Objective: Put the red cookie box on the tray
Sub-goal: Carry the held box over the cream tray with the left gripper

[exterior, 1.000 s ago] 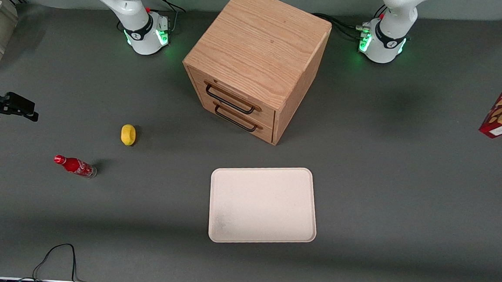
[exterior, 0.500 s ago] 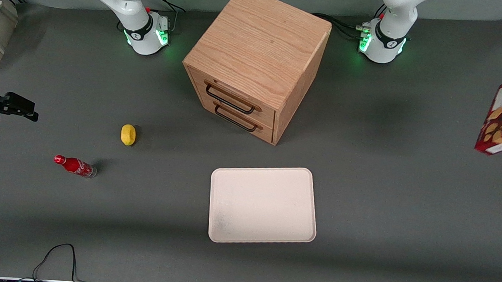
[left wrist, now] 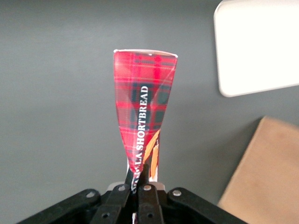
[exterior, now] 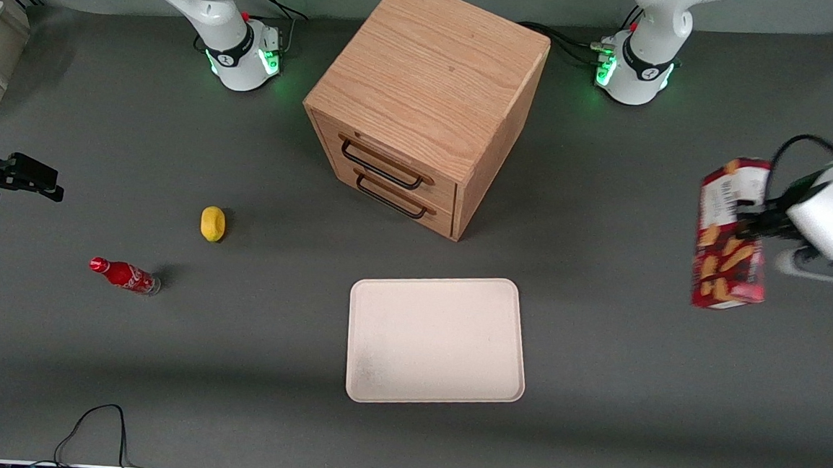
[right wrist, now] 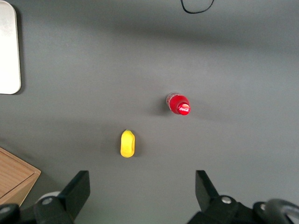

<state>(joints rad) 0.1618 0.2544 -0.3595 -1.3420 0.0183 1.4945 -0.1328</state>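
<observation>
A: Fingers (left wrist: 140,186) first. Clenched on the middle of the red cookie box (exterior: 729,235), pinching the carton flat there. The gripper (left wrist: 139,193) hangs in the air toward the working arm's end of the worktop (exterior: 633,363).

B: Why the middle and not the end?

A: My guess: a middle grip leaves an end free on each side of the fingers, so the box can be carried level. The pinch visibly creases the carton; in the wrist view it narrows at the fingers and widens toward the visible end.

B: Box location?

A: Airborne, touching nothing but the fingers. Well apart from the tray (exterior: 437,340), which lies flat with nothing on it, nearer the front camera than the wooden drawer cabinet (exterior: 424,108).

B: Axis?

A: Long axis runs out to both sides of the fingers, across the gripper's own line. From the front it reads as roughly toward-and-away from the camera, barcode end farther off, the other end nearer. In the wrist view the tray sits off to one side of the visible end, so the box does not yet point at it.

B: Verdict?

A: Carry step, I'd judge; placement not yet done.
</observation>
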